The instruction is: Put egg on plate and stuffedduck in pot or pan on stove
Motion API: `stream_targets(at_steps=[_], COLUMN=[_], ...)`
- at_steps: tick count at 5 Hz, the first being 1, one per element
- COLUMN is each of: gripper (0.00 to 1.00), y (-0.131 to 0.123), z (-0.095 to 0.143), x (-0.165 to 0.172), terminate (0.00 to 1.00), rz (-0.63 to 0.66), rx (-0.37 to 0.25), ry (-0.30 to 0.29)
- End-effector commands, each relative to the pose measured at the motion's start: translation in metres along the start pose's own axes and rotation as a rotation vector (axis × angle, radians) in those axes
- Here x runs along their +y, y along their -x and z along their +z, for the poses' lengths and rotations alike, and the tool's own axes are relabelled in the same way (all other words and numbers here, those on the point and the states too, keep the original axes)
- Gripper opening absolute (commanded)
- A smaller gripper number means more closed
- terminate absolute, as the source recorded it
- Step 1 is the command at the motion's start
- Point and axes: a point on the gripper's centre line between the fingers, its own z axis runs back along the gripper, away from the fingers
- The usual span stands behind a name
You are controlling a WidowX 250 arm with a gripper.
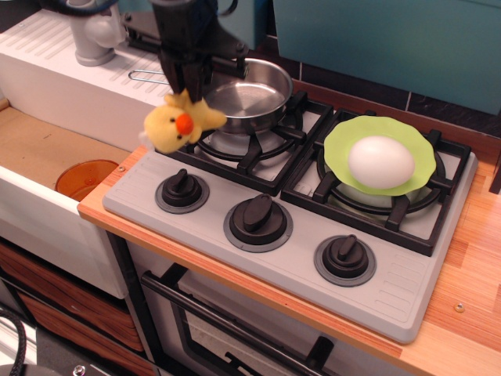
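My gripper (189, 88) is shut on the yellow stuffedduck (182, 124) and holds it in the air, over the left edge of the left burner and just left of the pan. The shiny steel pan (249, 94) stands empty on the left burner of the grey stove (305, 235); its wire handle points left behind my arm. The white egg (380, 162) lies on the lime-green plate (344, 137), which rests on the right burner grate.
Three black knobs (257, 221) line the stove's front. An orange round dish (86, 178) lies in the sink at the left. A white drainer with a grey tap base (92, 39) is at the back left. A teal wall runs behind the stove.
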Motion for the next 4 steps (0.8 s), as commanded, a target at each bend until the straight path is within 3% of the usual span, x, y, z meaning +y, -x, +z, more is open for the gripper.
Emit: stream_targets(at_steps=[1,3,4], gripper=[0.00,0.00,0.00], y=[-0.045,-0.106,-0.121], z=[0.044,0.019,-0.001], x=[-0.013,-0.008,-0.003], terminate=[0.00,0.00,0.00], rz=[-0.004,-0.060,-0.075], rx=[-0.062,-0.109,-0.121], ry=[-0.016,-0.003,0.023])
